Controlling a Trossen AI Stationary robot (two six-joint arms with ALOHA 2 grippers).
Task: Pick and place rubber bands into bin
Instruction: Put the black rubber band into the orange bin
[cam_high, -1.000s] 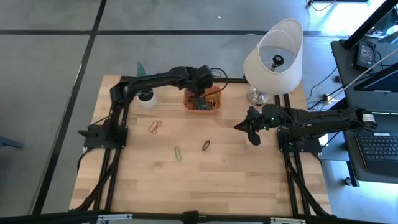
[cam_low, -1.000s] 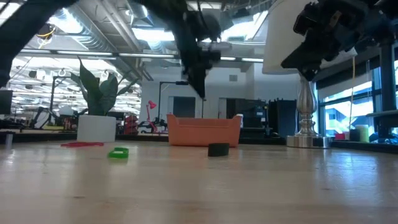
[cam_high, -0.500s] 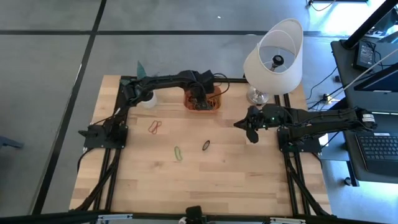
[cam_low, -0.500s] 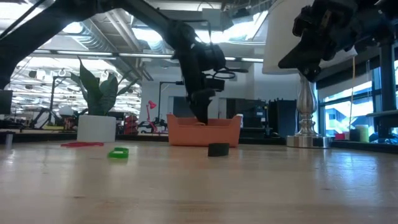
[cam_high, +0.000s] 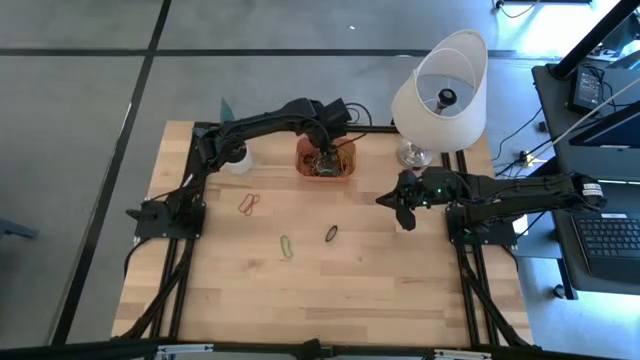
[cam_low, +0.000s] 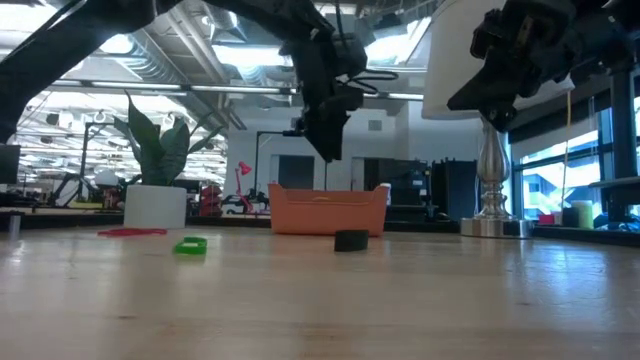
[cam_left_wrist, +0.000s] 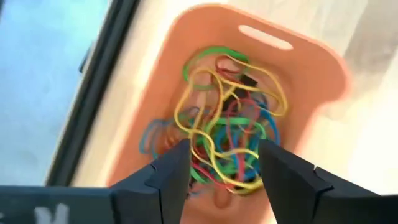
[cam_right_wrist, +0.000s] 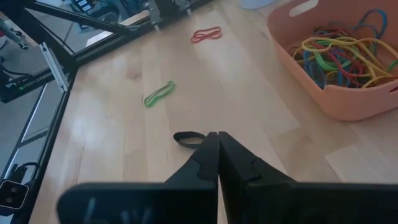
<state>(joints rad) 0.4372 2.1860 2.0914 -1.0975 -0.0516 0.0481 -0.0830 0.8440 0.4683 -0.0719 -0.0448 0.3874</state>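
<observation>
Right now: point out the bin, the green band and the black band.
bin (cam_high: 325, 160), high view, its orange rim.
green band (cam_high: 286, 246), high view, middle of the loop.
black band (cam_high: 331, 234), high view, middle of the loop.

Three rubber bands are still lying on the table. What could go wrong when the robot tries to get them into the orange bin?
1. The red band, green band and black band lie flat on the wood, so the jaws might slide over them.
2. The left gripper hangs open over the bin, right above the tangled pile; dipping in again could snag a loop.
3. The right gripper, shut, waits near the lamp; a wide swing might bump it.
</observation>
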